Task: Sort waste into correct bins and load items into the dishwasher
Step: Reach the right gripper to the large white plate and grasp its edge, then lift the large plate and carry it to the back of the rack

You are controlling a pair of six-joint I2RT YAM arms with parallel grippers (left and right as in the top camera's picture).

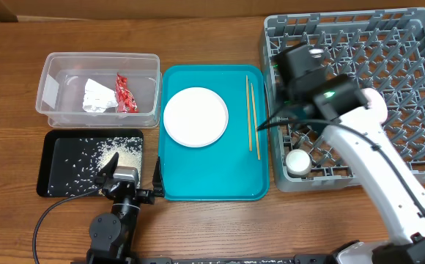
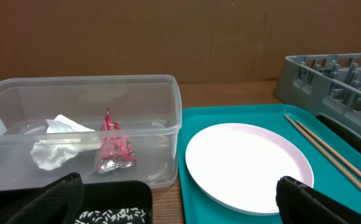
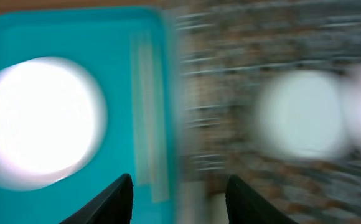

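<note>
On the serving tray (image 1: 212,180), plate (image 1: 196,116) and chopsticks (image 1: 251,114); tub (image 1: 99,57) left, rack (image 1: 418,158) right.

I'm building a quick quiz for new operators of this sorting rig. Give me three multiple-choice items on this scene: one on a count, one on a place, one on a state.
1. How many chopsticks lie on the teal tray? A one; B two; C four.
2. Where is the red wrapper? A on the teal tray; B beside the chopsticks; C in the clear tub.
3. The white plate is: A bare; B broken; C holding food.
Answers: 1 B, two thin sticks lie side by side near the tray's right edge. 2 C, it lies in the tub next to the white paper scrap. 3 A, its face is whole with nothing on it.
</note>
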